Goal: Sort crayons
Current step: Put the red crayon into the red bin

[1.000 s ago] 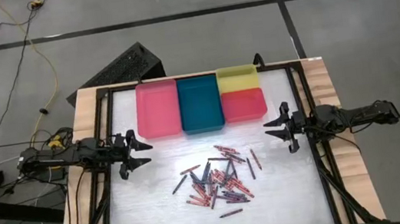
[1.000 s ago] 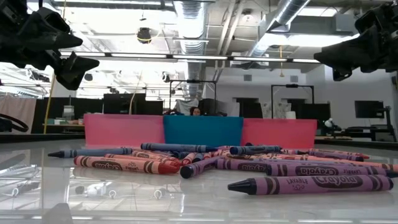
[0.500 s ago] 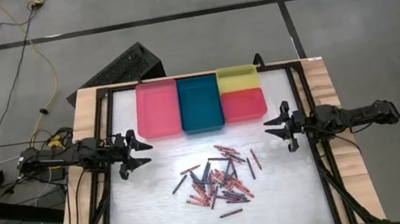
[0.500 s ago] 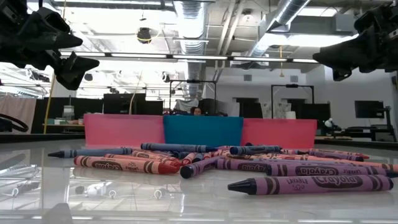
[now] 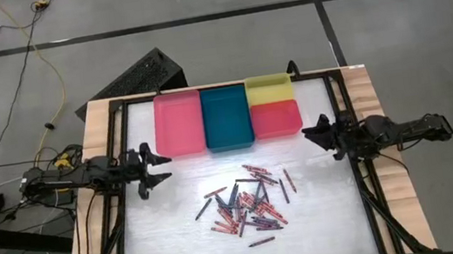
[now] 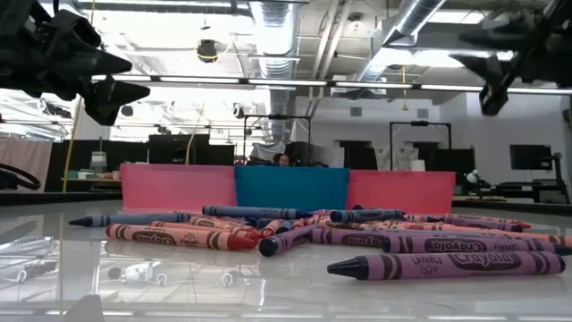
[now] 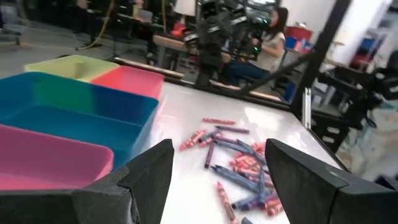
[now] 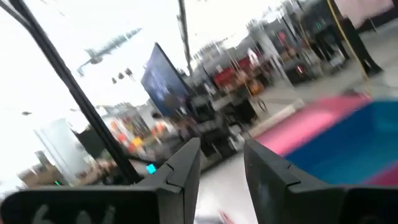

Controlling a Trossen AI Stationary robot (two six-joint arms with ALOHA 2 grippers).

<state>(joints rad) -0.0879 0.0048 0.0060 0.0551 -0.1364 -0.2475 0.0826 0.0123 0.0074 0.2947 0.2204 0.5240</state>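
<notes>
— Dozens of crayons heaped mid-table, near the front edge. How will they handle?

— Probably light, stiff, prone to rolling; pinch one mid-barrel. Both claws empty: left claw wide open, right claw part open. Trays line the back edge.

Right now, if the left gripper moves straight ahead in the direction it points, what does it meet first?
The left gripper, open and empty, points across the table toward the right arm. Its path seems to pass between the trays and the crayons, so the right gripper would probably come first. Height is hard to judge.
</notes>
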